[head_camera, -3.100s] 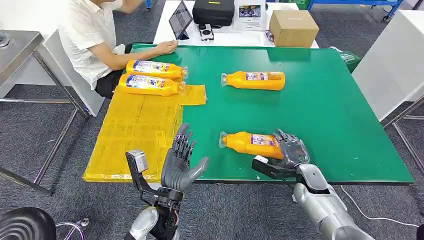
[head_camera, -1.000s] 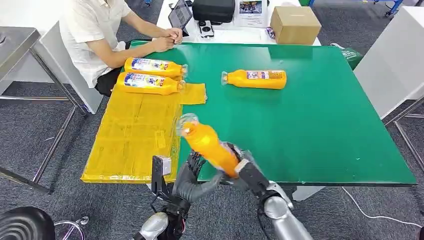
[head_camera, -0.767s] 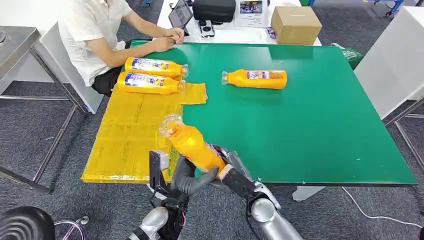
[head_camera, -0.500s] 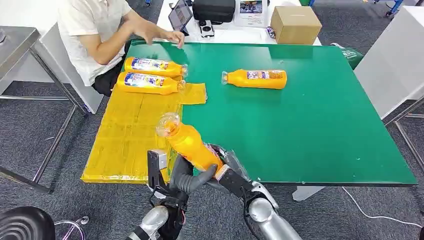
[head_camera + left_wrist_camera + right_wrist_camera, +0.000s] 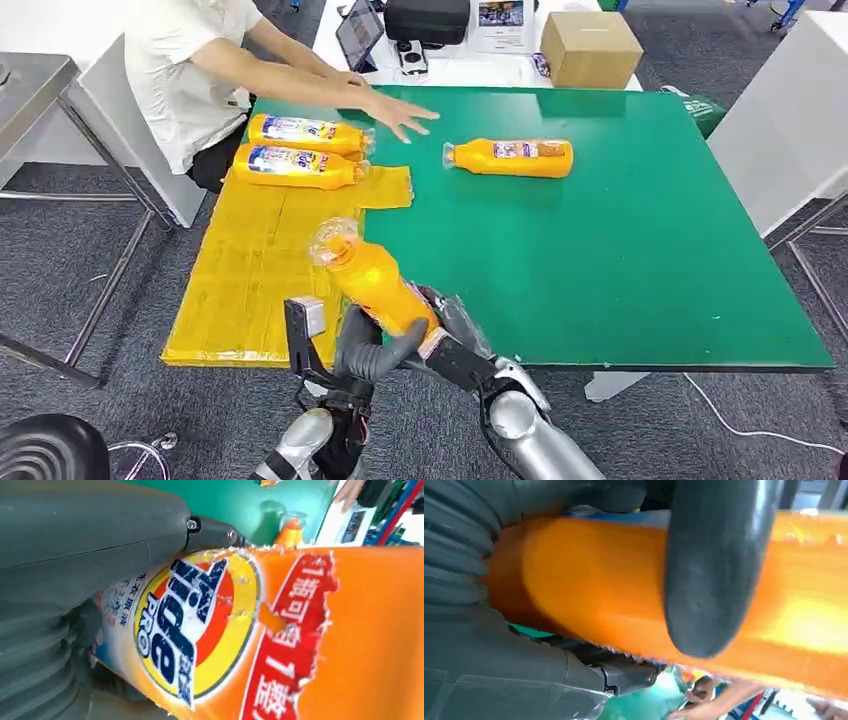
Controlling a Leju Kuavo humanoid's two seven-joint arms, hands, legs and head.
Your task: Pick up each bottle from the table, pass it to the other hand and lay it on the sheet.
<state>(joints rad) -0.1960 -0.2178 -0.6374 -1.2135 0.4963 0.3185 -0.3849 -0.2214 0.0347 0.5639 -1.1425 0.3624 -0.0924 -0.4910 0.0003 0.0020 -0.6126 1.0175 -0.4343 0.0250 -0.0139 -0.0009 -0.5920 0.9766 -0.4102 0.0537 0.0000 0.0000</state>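
Bottle (image 5: 372, 281) in mid-handover at about 7 o'clock of the green table (image 5: 620, 240), above its near edge beside the yellow sheet (image 5: 265, 265): orange plastic, clear cap tilted up toward 11 o'clock, and a label that the left wrist view shows as a blue-lettered logo on a yellow and red disc next to a torn red panel with white characters. The left hand (image 5: 368, 350) wraps its fingers around the lower body from below; the right hand (image 5: 448, 330) is letting go of the base end, its dark fingers across the orange side in the right wrist view. Two more bottles (image 5: 300, 150) lie side by side at the far end of the sheet, at 11 o'clock, and a fourth bottle (image 5: 510, 158) lies on the table at 12 o'clock.

Half a second ago the held bottle sat slightly farther right; it has shifted a little toward the sheet. The person's hand (image 5: 400, 112), then near the table's far left corner, now reaches out over the table toward the fourth bottle.
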